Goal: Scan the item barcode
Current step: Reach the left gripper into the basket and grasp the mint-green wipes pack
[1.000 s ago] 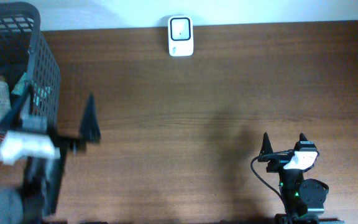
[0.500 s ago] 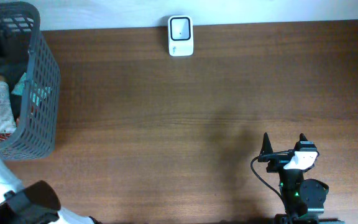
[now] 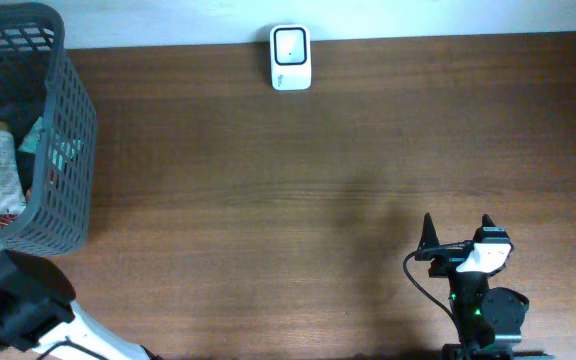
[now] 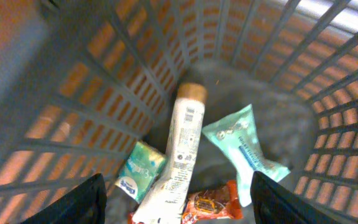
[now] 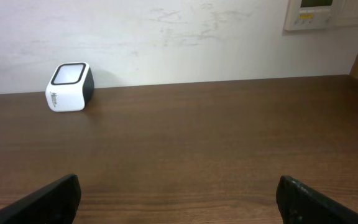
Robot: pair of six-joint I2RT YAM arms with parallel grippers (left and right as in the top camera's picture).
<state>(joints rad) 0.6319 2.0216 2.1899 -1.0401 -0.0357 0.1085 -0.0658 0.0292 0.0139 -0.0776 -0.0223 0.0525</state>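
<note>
- tube [image 4: 185,140], white with a tan cap, is my guess for the item. it lies slanted on the floor of the basket [image 4: 98,93].
- agreed. biggest things first: the table [image 3: 318,180] carries the basket at its left end. the scanner [image 3: 290,58] stands well to the right of the basket, by the far edge.
- and the left gripper [image 4: 178,180]?
- it hangs over the basket's inside, fingers spread wide, nothing between them. the right gripper [image 5: 179,186] is spread and empty too, far to the right of the basket.
- how to take the tube well?
- i'd come down astride its middle, across its width, and keep the fingers off the basket wall. stay clear of the teal pouch [image 4: 247,149] just beside it, the small teal packet [image 4: 140,177] on its other side, and the red wrapper [image 4: 213,202] by its flat end. i can't make out a barcode, so i'd grip where the least print gets covered.
- what do the views add?
- the left wrist view shows the whole pile in the basket. overhead shows the tube nearly whole but only parts of the rest, and hides the left claw. only overhead shows the stretch from basket to scanner.
</note>
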